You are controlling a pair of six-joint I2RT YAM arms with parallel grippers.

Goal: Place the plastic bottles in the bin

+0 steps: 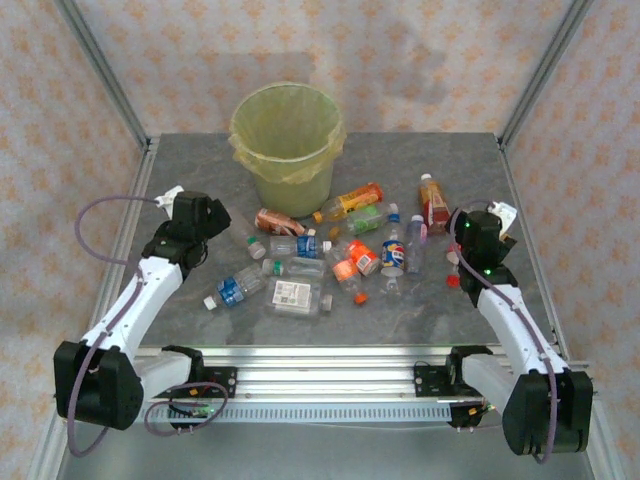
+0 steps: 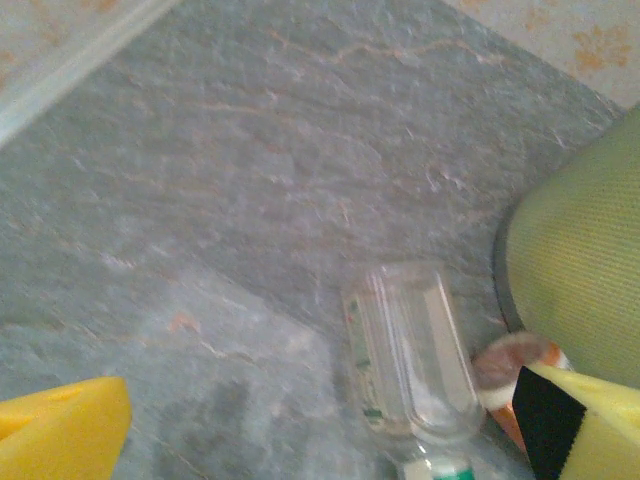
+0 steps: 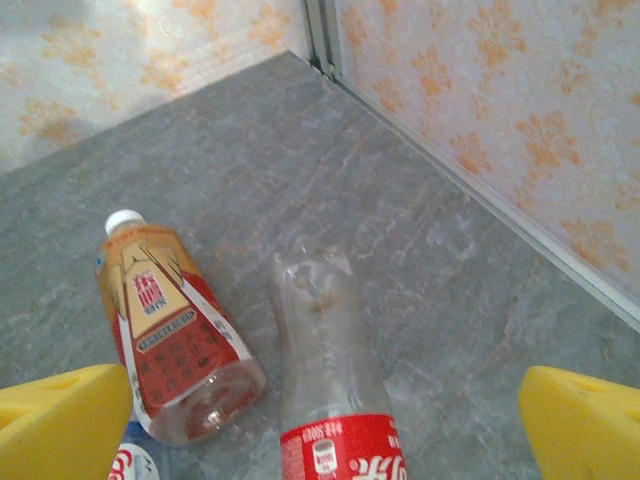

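Small clear plastic bottles (image 1: 330, 262) lie scattered on the grey marbled table (image 1: 420, 160), nothing held.
Your left gripper (image 1: 222, 222) and right gripper (image 1: 458, 228) both hang with jaws wide apart, gripping nothing. The bottles lie between them, in front of the round pale yellow-green bag-lined bin (image 1: 290, 180) at the table's far edge.

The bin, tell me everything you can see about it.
The bin is a round, pale yellow-green bucket, plastic by its look, tapering slightly toward the base. A translucent yellowish bag lines it and folds loosely over the rim. It stands upright, mouth open, at the far side of the grey table, left of centre. A crushed bottle lies at its foot; contact is unclear.
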